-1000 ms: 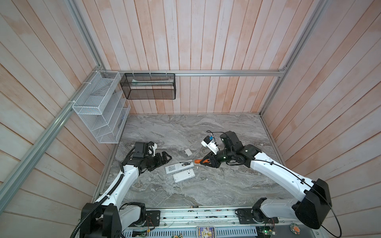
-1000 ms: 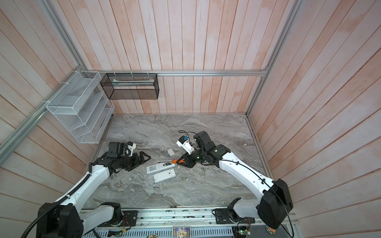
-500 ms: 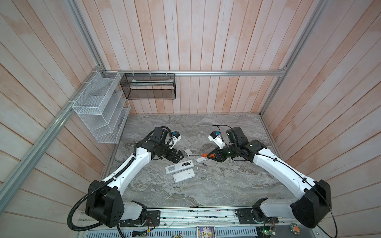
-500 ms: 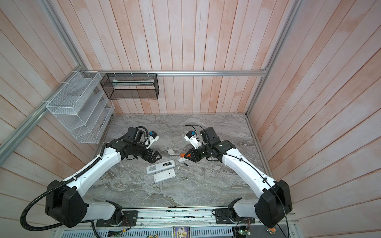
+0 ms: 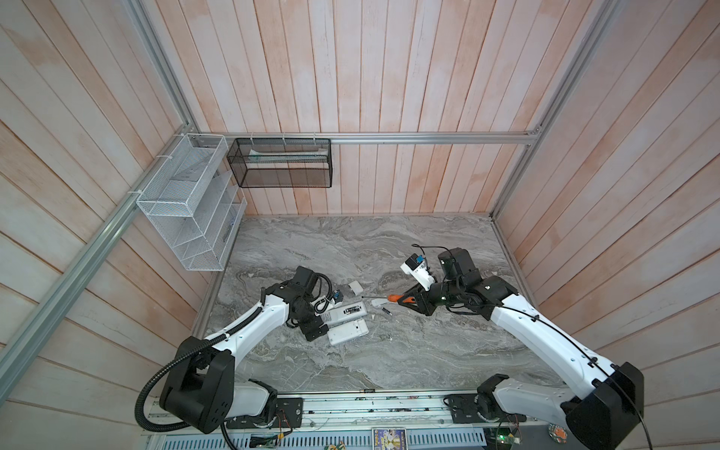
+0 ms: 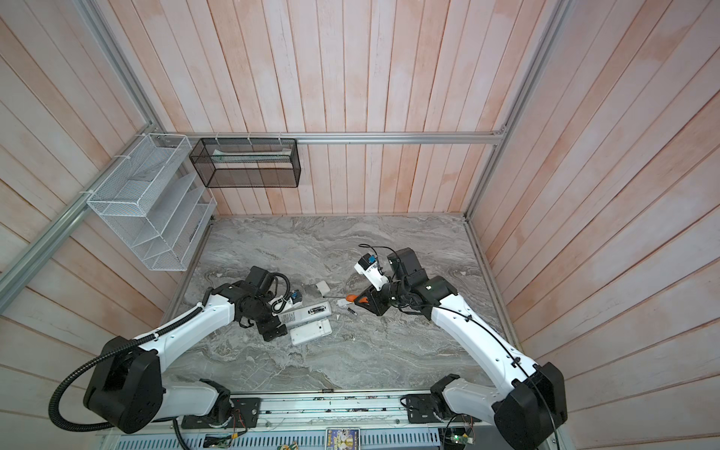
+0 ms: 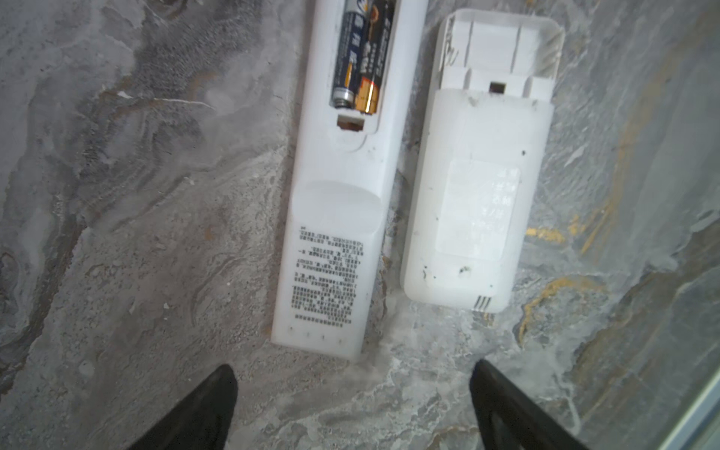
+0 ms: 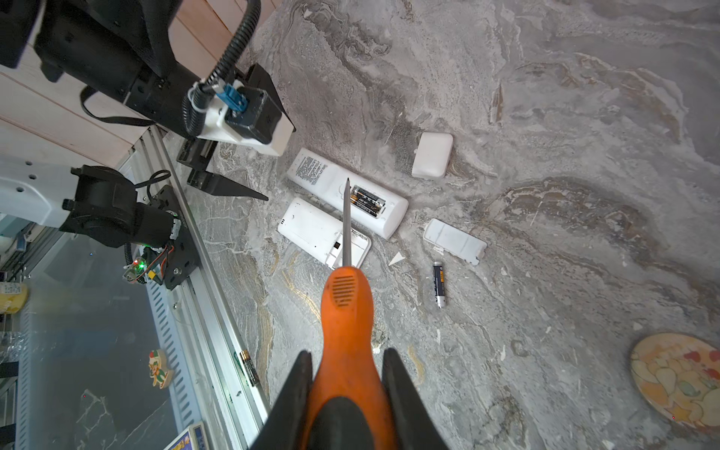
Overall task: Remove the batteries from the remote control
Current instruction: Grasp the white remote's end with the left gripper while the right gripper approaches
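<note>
Two white remotes lie side by side, backs up. In the open compartment of the long remote [image 7: 335, 195] [image 5: 346, 311] [image 8: 311, 171] sit two batteries [image 7: 360, 58] [image 8: 368, 200]. The shorter remote [image 7: 479, 175] [image 5: 348, 331] has an empty compartment. One loose battery [image 8: 438, 284] [image 5: 386, 311] [image 6: 352, 310] lies on the table. My left gripper [image 7: 352, 368] [image 5: 316, 325] is open, low at the remotes' left ends, holding nothing. My right gripper [image 8: 347, 352] [image 5: 409, 302] is shut on the orange-handled screwdriver [image 8: 346, 304] [image 5: 393, 298], whose blade points at the long remote's compartment.
Two white covers [image 8: 432, 155] [image 8: 454, 241] lie beside the remotes. A white mesh rack [image 5: 187, 202] and a black mesh basket [image 5: 280, 163] hang on the walls. A round patterned disc [image 8: 678, 380] lies on the table. The metal rail [image 5: 350, 405] runs along the front edge.
My left gripper reached over the long remote, then drew back toward the front and now sits at the remotes' left ends. The right gripper with the screwdriver shifted slightly right.
</note>
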